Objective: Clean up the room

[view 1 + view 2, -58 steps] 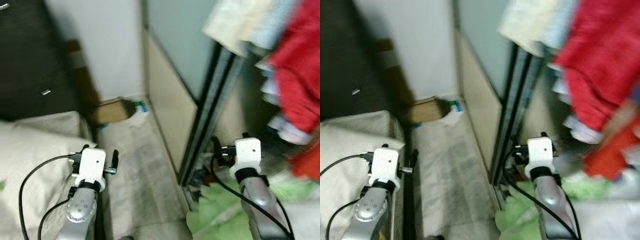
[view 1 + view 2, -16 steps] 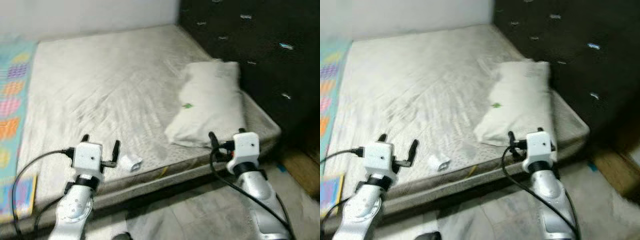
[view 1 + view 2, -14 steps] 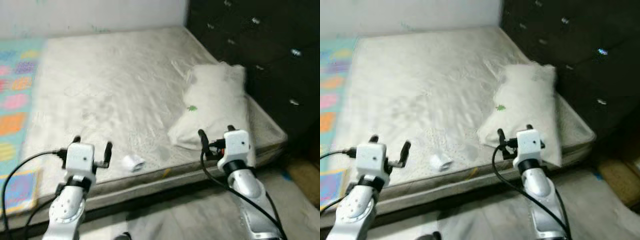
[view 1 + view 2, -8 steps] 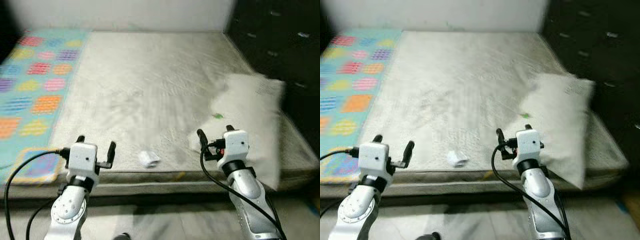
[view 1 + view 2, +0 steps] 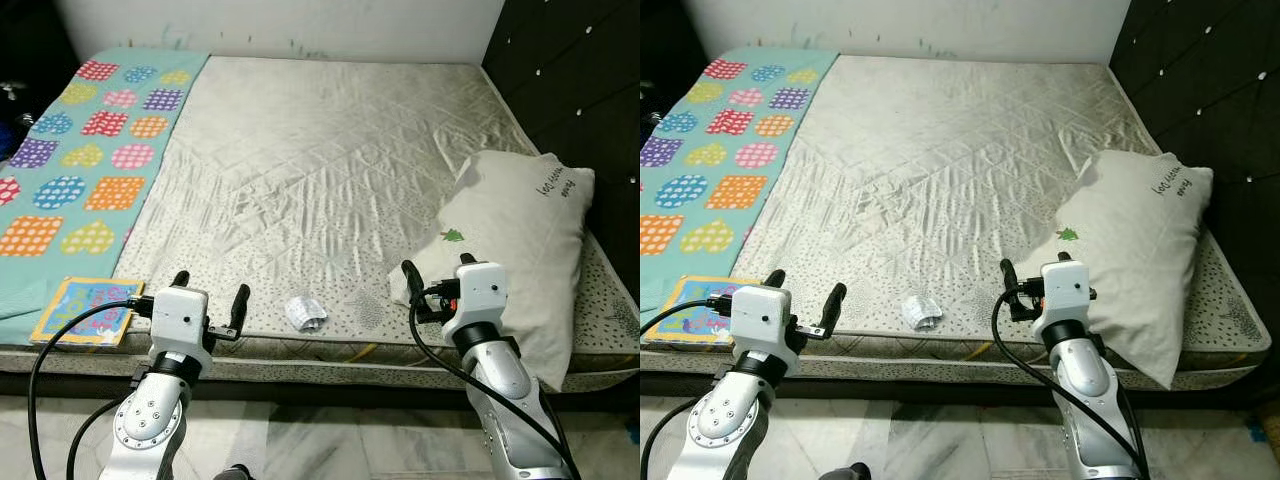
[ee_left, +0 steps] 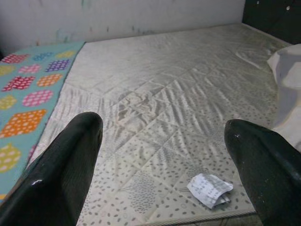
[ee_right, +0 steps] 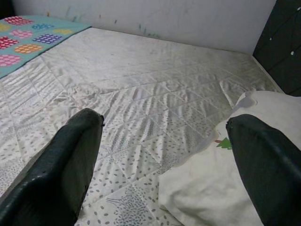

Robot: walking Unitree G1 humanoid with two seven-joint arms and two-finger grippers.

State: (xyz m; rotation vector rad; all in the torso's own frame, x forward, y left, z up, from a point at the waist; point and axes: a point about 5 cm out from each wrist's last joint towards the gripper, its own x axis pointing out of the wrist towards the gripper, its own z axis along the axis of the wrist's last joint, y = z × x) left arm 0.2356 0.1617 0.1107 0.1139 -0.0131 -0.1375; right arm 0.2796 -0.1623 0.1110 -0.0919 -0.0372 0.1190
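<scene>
We see two silver forearms, each ending in a white boxy wrist housing above a black collar. Each gripper carries two long black fingers [image 6: 70, 165]. Black cables loop from each housing back along the arm.

a small crumpled scrap of white paper [image 5: 306, 312] lies on the mattress [image 5: 330, 160] near its front edge, left of the pillow [image 5: 520, 245]. the white pillow, with a little green print, lies askew at the mattress's right front corner, its lower end hanging over the edge.
</scene>
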